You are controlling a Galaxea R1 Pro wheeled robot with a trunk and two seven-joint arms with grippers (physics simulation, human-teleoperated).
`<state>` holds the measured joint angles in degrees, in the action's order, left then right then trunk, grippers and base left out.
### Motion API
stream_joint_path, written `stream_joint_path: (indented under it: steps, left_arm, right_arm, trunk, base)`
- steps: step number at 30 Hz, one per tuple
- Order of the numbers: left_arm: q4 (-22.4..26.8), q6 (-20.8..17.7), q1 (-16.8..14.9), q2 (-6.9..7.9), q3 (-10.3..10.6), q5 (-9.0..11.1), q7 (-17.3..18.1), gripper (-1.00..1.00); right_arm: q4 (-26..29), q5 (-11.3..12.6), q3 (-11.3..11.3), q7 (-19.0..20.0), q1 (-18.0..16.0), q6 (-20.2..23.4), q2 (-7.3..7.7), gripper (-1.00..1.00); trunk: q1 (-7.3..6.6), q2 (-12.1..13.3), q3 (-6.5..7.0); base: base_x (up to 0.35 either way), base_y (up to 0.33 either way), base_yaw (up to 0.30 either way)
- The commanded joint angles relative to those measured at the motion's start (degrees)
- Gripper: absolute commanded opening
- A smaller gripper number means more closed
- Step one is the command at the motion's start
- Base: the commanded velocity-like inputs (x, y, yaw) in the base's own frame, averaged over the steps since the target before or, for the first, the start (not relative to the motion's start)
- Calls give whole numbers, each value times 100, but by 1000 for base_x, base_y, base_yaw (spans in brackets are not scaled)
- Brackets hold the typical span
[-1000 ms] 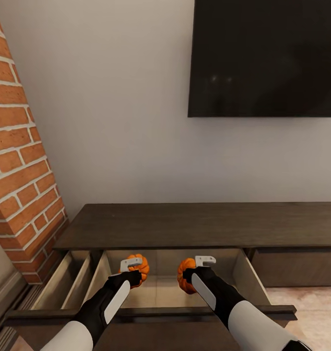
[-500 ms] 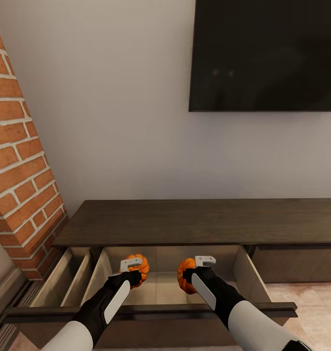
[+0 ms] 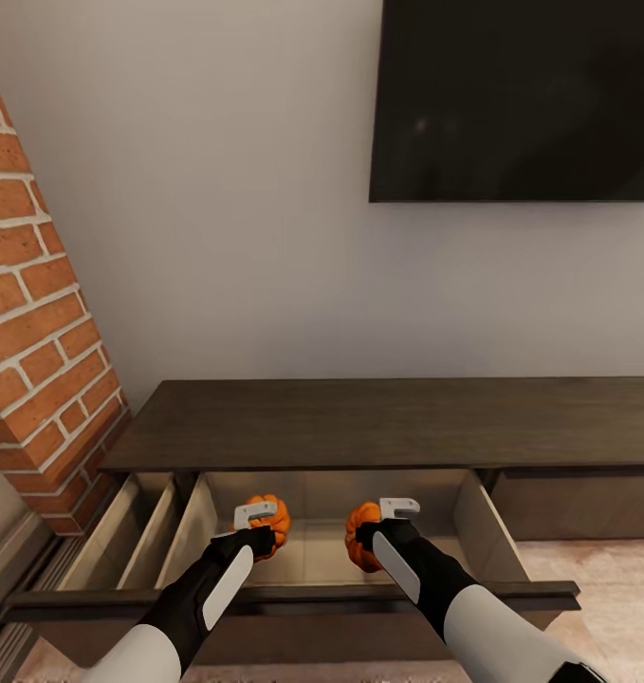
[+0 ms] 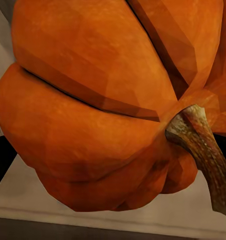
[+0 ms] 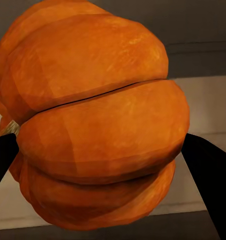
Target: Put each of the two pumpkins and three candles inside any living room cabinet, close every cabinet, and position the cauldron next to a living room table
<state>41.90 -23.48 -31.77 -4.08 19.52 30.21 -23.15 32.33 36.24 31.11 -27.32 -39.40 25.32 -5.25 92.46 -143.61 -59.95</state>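
The dark-brown cabinet (image 3: 378, 422) stands against the wall with a wide drawer (image 3: 492, 541) pulled out, its beige inside showing. My left gripper (image 3: 261, 525) is shut on one orange pumpkin (image 3: 272, 517) above the drawer's left half. The ribbed skin and brown stem of that pumpkin (image 4: 103, 100) loom close in the left wrist view. My right gripper (image 3: 377, 529) is shut on the other pumpkin (image 3: 361, 536) over the drawer's middle. This pumpkin (image 5: 98, 125) sits between the dark fingers (image 5: 207, 175). Candles, cauldron and table are out of view.
A second, narrower drawer (image 3: 122, 550) stands open at the left, next to a brick column (image 3: 37, 313). A black TV (image 3: 521, 95) hangs on the wall above the cabinet. Pale wood floor (image 3: 606, 579) lies at the right.
The head view has shifted so the cabinet and TV sit a little higher in the picture. Both grippers still hold their pumpkins over the open drawer.
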Motion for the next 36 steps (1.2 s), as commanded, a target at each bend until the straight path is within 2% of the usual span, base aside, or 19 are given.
stream_joint_path:
  steps: [1,12,13,26,27,36]
  left_arm:
    - [11,-11,-5,4,26,47,-67,-100]
    - [11,-8,-5,4,26,47,-67,-100]
    - [12,-8,-5,4,26,47,-67,-100]
    - [20,-16,-5,12,15,47,-67,-100]
    - [20,-16,-5,12,13,47,-67,100]
    - [20,-26,-5,13,8,47,-67,100]
  right_arm:
    - [10,50,35,-46,-6,8,5,-100]
    - [10,50,35,-54,-6,8,-3,-100]
    - [10,50,35,-56,-6,8,-3,100]
    - [10,50,35,-55,-6,11,-3,100]
    - [10,50,35,-55,-6,11,-3,100]
    - [10,50,35,-55,-6,14,-2,100]
  trunk:
    - [1,-5,-28]
    - [3,-6,-50]
    - [3,-6,-50]
    - [3,-6,-50]
    - [3,-6,-50]
    - [3,-6,-50]
  base:
    - [0,0,0]
    - [0,0,0]
    - [0,0,0]
    - [0,0,0]
    - [0,0,0]
    - [0,0,0]
